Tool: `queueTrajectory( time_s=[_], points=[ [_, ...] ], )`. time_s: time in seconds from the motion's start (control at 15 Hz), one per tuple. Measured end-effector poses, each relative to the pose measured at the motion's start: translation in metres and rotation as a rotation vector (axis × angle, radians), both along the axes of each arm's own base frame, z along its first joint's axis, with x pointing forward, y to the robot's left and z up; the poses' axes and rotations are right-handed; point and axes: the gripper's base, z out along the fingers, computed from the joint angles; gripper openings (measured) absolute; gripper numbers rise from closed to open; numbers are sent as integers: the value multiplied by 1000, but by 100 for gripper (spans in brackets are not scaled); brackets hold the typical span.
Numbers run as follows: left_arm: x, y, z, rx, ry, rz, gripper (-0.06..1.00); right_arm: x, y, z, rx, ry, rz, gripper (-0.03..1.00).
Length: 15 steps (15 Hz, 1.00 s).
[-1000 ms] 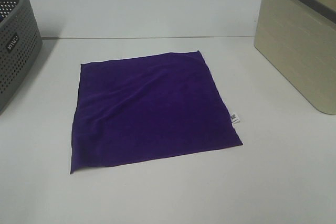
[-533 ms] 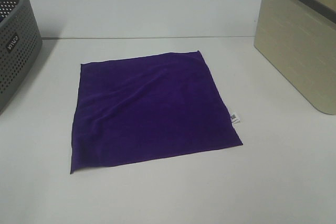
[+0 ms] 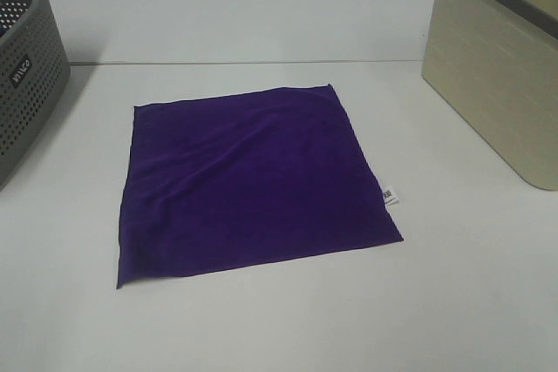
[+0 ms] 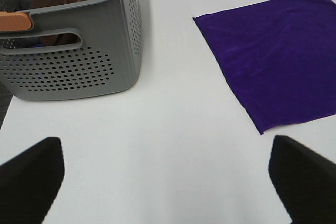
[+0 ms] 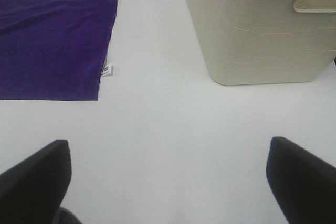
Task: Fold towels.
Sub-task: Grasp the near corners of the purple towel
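Observation:
The deep purple towel [image 3: 248,180] lies flat and unfolded on the white table, with a small white tag [image 3: 389,197] on its right edge. It also shows in the left wrist view [image 4: 278,61] and in the right wrist view [image 5: 52,40], tag [image 5: 106,70] included. Neither gripper shows in the exterior high view. My left gripper [image 4: 168,182] is open and empty over bare table, off the towel's near left corner. My right gripper [image 5: 168,182] is open and empty over bare table, off the towel's right edge.
A grey perforated basket [image 3: 26,67] stands at the left edge; the left wrist view [image 4: 94,61] shows brown and blue cloth inside it. A beige bin [image 3: 497,67] stands at the right, also in the right wrist view [image 5: 257,35].

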Motion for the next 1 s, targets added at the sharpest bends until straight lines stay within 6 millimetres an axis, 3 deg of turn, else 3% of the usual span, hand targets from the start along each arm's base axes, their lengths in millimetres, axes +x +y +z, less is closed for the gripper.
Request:
queueTrajectory(
  time_s=[1.0],
  points=[
    [0, 0, 0, -4, 0, -4, 99, 0, 0, 0, 0, 0, 0, 98]
  ],
)
